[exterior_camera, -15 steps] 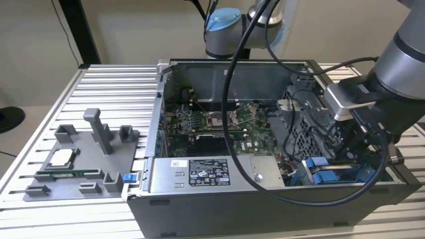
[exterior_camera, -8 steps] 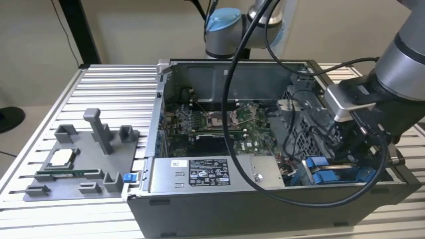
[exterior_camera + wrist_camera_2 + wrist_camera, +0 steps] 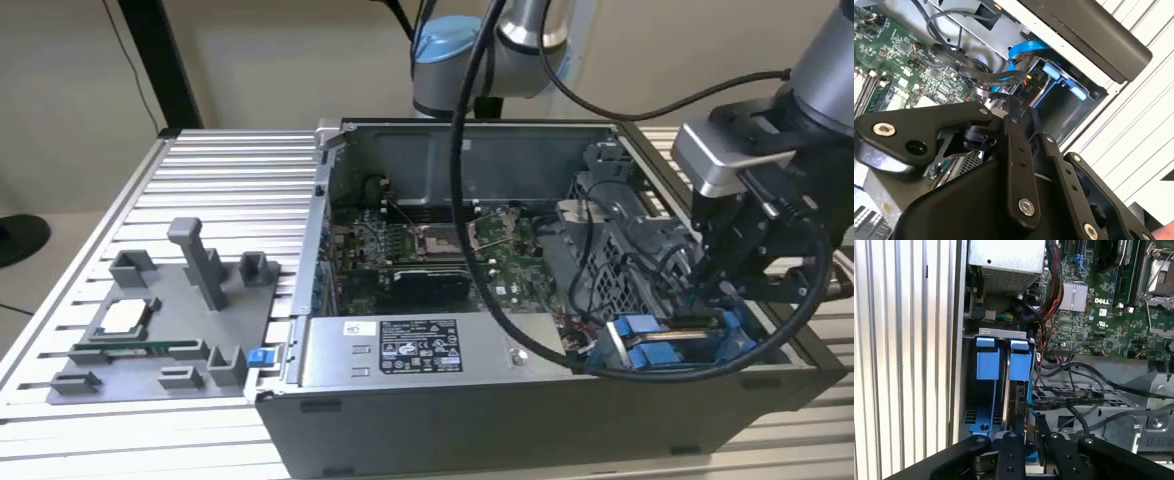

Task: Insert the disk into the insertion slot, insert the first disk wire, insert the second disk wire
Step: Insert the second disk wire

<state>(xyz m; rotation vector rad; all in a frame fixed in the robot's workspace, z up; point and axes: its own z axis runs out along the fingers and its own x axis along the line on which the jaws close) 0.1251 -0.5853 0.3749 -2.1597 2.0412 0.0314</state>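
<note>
The disk (image 3: 1015, 400) stands on edge in the insertion slot (image 3: 985, 405), a bay with blue rails and two blue tabs in the case's front corner at the exterior view's right. My gripper (image 3: 1026, 435) sits right by the disk's connector end and is not shut on the disk. In the second wrist view the disk (image 3: 1030, 90) sits by my gripper (image 3: 1024, 120) in the blue-framed slot (image 3: 1064, 100). In the exterior view my gripper (image 3: 714, 290) hangs just above the disk (image 3: 687, 323) and slot (image 3: 641, 345). Loose black disk wires (image 3: 1074, 370) lie over the perforated cage beside the slot.
The open computer case holds the motherboard (image 3: 427, 245) and a grey labelled power-supply box (image 3: 400, 350). A thick black cable (image 3: 467, 200) loops from the arm across the case. A grey fixture (image 3: 160, 320) with small parts lies on the ribbed table at the exterior view's left.
</note>
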